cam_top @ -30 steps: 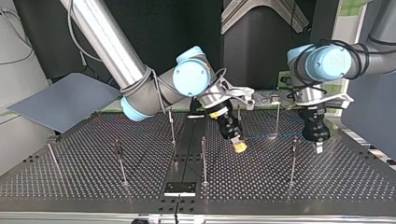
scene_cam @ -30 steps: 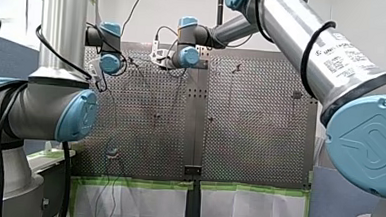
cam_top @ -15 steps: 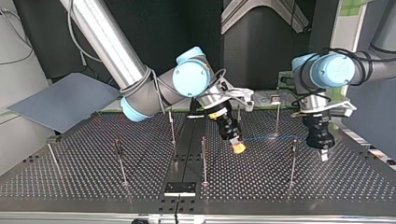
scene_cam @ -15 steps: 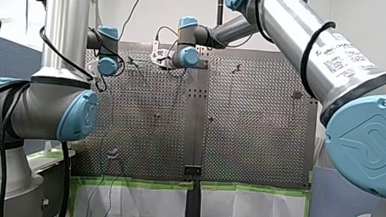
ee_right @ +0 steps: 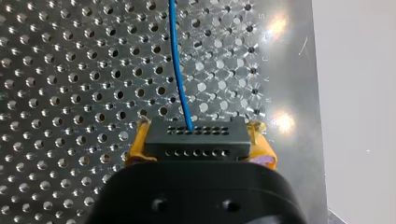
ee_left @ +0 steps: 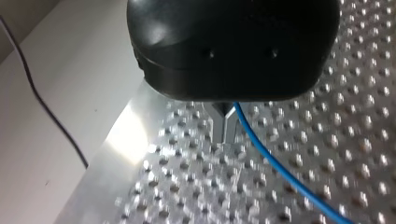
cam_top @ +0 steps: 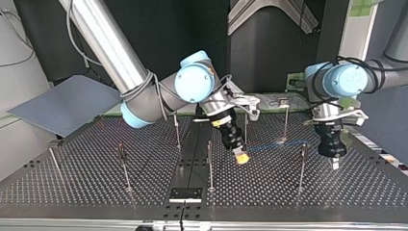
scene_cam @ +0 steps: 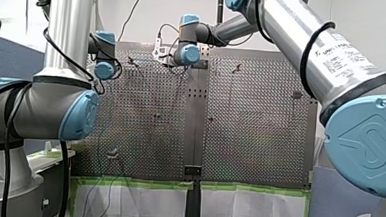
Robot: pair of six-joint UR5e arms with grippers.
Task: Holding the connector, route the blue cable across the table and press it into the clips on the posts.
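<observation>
Blue cable: a thin line right of centre in the top view, strung clear above the table between the two grippers.
Grey panel: a flat sheet lying slanted off the table's far left corner in the top view, well apart from the work.
Posts: thin upright rods standing apart across the perforated surface. The clips on them are too small to make out.
My right arm: enters from the top view's upper left and reaches past the table's middle seam.
My right gripper: tilted downward, its tips just above the table between two of the middle posts. Its yellow pads are clamped on the connector.
Connector: a black block with two rows of small holes, held squarely between the pads.
Cable run: the blue cable leaves the connector's front face and goes rightward in the top view, passing a far post. Whether it touches that post cannot be told.
My left gripper: hangs straight down at the top view's right, just beside the near right post. Its metal fingers are pressed together, pinching the blue cable, which trails away from them over the table.
Front view: both grippers sit at the table's far end, left of the middle seam.
</observation>
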